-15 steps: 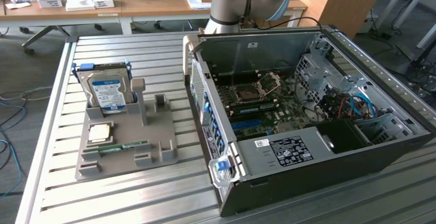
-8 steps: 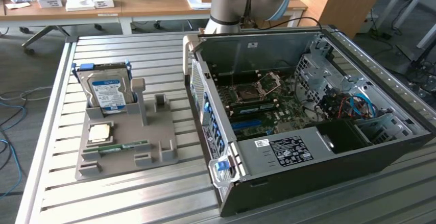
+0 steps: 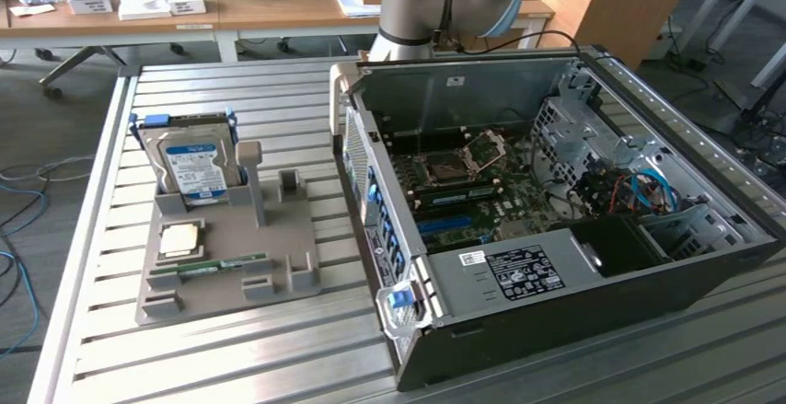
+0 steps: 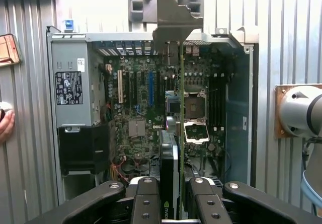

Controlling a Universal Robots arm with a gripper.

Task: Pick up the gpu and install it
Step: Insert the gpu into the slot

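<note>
I see gripper (image 4: 177, 196) clenched on gpu (image 4: 170, 153), edge-on over open case (image 4: 241, 108) | Nvidia logo on gpu | Dell printed on board (image 4: 136, 98) | PSU label (image 4: 68, 88) unreadable

Open PC case (image 3: 590, 317) on slatted table (image 3: 246, 358) — motherboard (image 4: 136, 108) straight beyond the fingers (image 4: 146, 204), power supply (image 4: 73, 90) off to 1 side. Grey holder (image 3: 283, 266) beside case — 1 hard drive (image 3: 194, 169) upright, 1 memory stick (image 3: 221, 265) flat.

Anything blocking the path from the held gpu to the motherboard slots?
Nothing visible. The pincer grips the gpu edge-on over the open case. The motherboard lies exposed, and its expansion slots have no card in them or cable across them.
</note>
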